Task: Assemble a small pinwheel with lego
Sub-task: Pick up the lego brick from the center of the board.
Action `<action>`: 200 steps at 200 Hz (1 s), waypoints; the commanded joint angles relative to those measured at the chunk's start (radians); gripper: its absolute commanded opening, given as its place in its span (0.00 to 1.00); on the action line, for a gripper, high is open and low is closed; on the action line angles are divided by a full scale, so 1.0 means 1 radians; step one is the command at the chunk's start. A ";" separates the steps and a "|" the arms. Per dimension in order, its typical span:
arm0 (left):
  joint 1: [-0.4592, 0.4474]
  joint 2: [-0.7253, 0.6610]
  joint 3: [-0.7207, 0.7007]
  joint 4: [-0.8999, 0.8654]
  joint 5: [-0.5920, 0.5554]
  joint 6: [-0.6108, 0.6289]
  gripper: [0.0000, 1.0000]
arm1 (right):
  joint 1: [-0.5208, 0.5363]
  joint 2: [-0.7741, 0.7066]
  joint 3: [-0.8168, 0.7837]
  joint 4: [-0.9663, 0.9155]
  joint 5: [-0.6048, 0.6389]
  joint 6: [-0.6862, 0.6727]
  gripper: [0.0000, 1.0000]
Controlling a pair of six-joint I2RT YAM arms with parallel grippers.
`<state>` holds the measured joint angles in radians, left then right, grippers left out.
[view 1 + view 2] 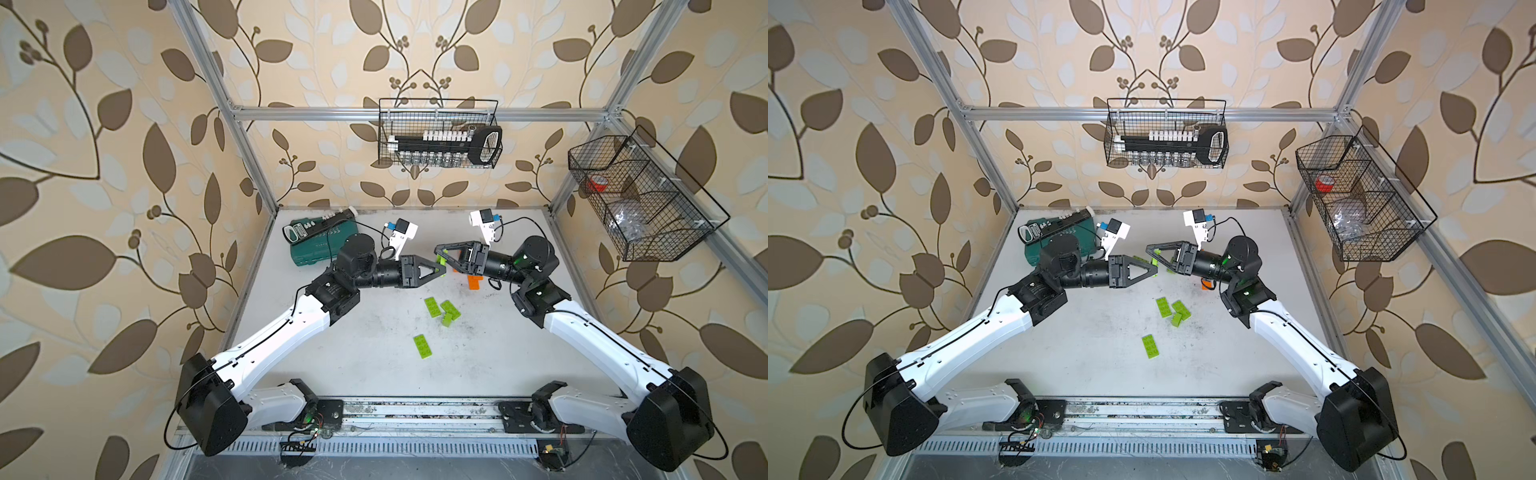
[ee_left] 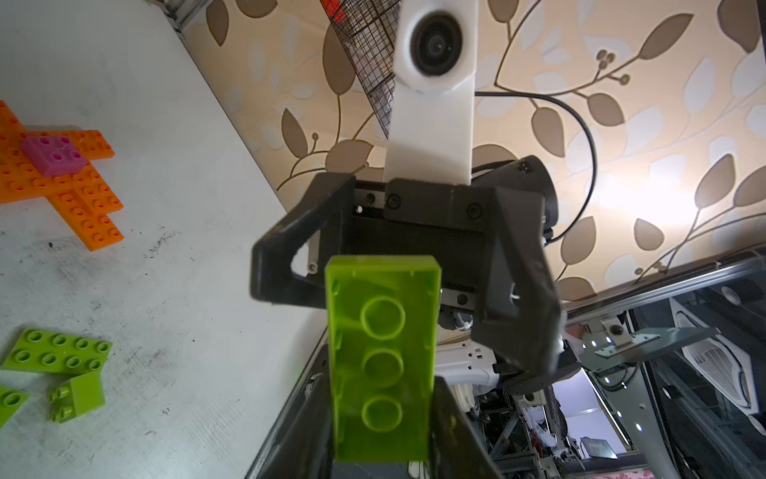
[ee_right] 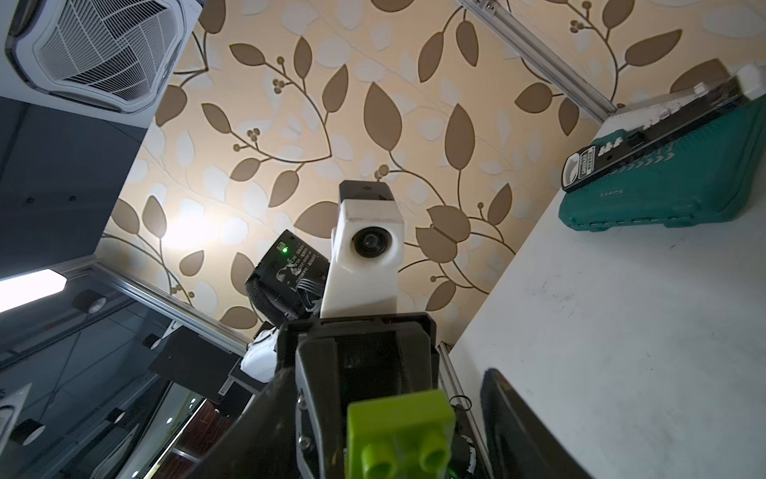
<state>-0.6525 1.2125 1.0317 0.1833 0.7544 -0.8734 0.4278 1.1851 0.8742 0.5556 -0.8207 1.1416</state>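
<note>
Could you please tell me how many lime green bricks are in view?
5 lime green bricks: one clamped in the left gripper, three clustered on the table, one alone nearer the arm bases. Others may hide under the arms.

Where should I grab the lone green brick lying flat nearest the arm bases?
Grip the lone green brick across its two long sides at mid-length, coming straight down. It lies flat, studs up, apart from the other green bricks, so its narrow width should fit the jaws with free table on both sides.
</note>
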 commanded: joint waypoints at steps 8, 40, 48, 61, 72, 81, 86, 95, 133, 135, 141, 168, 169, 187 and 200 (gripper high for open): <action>0.018 -0.031 -0.016 0.115 0.044 -0.036 0.11 | 0.003 -0.004 -0.016 0.135 -0.037 0.083 0.62; 0.028 -0.033 -0.027 0.151 0.056 -0.056 0.10 | 0.003 -0.022 -0.025 0.141 -0.048 0.096 0.53; 0.030 -0.033 -0.028 0.152 0.056 -0.056 0.10 | 0.003 -0.021 -0.025 0.137 -0.054 0.099 0.52; 0.036 -0.036 -0.027 0.153 0.057 -0.058 0.09 | 0.003 -0.022 -0.027 0.135 -0.059 0.100 0.50; 0.037 -0.039 -0.023 0.151 0.059 -0.057 0.10 | 0.003 -0.024 -0.033 0.134 -0.064 0.100 0.48; 0.040 -0.039 -0.022 0.149 0.059 -0.056 0.10 | 0.003 -0.028 -0.039 0.134 -0.068 0.100 0.46; 0.040 -0.038 -0.022 0.151 0.059 -0.057 0.10 | 0.003 -0.030 -0.040 0.132 -0.068 0.100 0.44; 0.042 -0.036 -0.021 0.151 0.062 -0.058 0.09 | 0.003 -0.033 -0.045 0.130 -0.067 0.101 0.40; 0.041 -0.033 -0.022 0.161 0.066 -0.062 0.09 | 0.003 -0.043 -0.050 0.120 -0.074 0.102 0.30; 0.042 -0.032 -0.022 0.162 0.066 -0.062 0.09 | 0.003 -0.044 -0.048 0.119 -0.074 0.102 0.30; 0.042 -0.032 -0.022 0.161 0.066 -0.062 0.09 | 0.002 -0.043 -0.048 0.120 -0.074 0.101 0.28; 0.042 -0.033 -0.024 0.158 0.066 -0.059 0.10 | 0.002 -0.044 -0.043 0.116 -0.079 0.101 0.19; 0.042 -0.033 -0.024 0.158 0.066 -0.059 0.10 | 0.002 -0.044 -0.042 0.114 -0.080 0.100 0.19; 0.041 -0.034 -0.026 0.140 0.060 -0.050 0.19 | 0.003 -0.047 -0.040 0.099 -0.075 0.091 0.17; 0.042 -0.041 -0.028 0.117 0.044 -0.038 0.41 | 0.003 -0.055 -0.034 0.059 -0.064 0.068 0.16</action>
<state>-0.6201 1.2034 1.0077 0.2989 0.8112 -0.9291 0.4278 1.1629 0.8375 0.6411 -0.8677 1.2392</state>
